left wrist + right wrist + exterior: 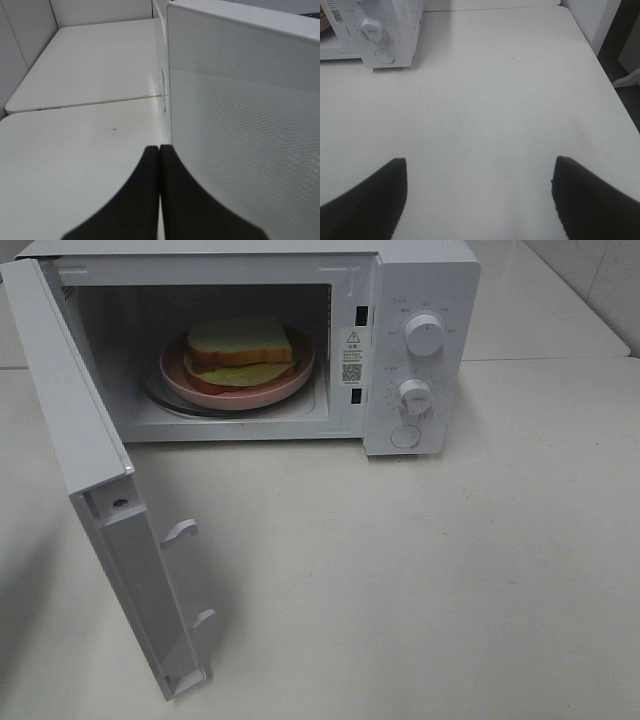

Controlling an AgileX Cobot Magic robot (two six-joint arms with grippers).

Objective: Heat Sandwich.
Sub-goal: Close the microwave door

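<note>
One warning sticker (352, 355), apparently QR-coded, right of the sandwich (240, 346).

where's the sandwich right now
In the high view the sandwich sits on the pink plate inside the microwave, upper left of centre, left of the control panel, with the door swung open.

Sandwich (240, 342) filling partly hidden under bread; microwave (450, 290) top cut off; label (352, 355) print unreadable.
</note>
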